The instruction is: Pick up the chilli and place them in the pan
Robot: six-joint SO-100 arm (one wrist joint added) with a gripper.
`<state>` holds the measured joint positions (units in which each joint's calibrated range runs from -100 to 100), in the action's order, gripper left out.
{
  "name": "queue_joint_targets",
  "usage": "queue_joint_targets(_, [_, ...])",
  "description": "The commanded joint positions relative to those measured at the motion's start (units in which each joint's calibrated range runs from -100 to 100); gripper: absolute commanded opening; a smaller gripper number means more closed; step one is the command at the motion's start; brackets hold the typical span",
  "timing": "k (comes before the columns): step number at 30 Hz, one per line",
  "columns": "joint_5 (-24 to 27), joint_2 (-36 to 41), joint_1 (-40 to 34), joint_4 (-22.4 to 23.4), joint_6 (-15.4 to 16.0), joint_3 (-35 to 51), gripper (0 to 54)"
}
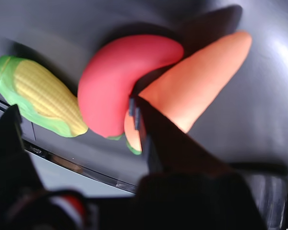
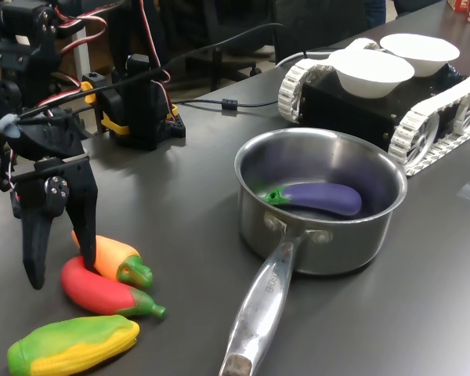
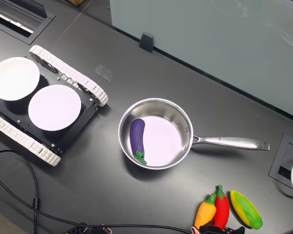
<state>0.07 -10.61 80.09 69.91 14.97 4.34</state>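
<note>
On the dark counter (image 2: 180,188), the red chilli (image 2: 102,291) lies between an orange pepper toy (image 2: 117,257) and a corn toy (image 2: 72,345), directly beneath the tool (image 2: 59,270), whose jaws hang spread and empty, one tip at the chilli's edge. Well apart, the steel pan (image 2: 317,204) holds a purple eggplant (image 2: 317,197); two white bowls (image 2: 372,70) sit on a tracked vehicle (image 2: 392,110)

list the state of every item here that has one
gripper: open, jaws straddling the chilli
chilli: lying on the table, not lifted
orange pepper toy: lying against the chilli
corn toy: lying flat
pan: upright
eggplant: lying inside the pan
white bowls: upright, empty
</note>
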Motion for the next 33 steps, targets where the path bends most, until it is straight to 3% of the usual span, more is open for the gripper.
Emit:
queue_joint_targets(1, [-0.6,0.5,-0.7,0.8,1.6,4.9,33.2])
queue_joint_targets(33, [-0.5,-9.8,-0.4,1.3,3.1,11.8,30.8])
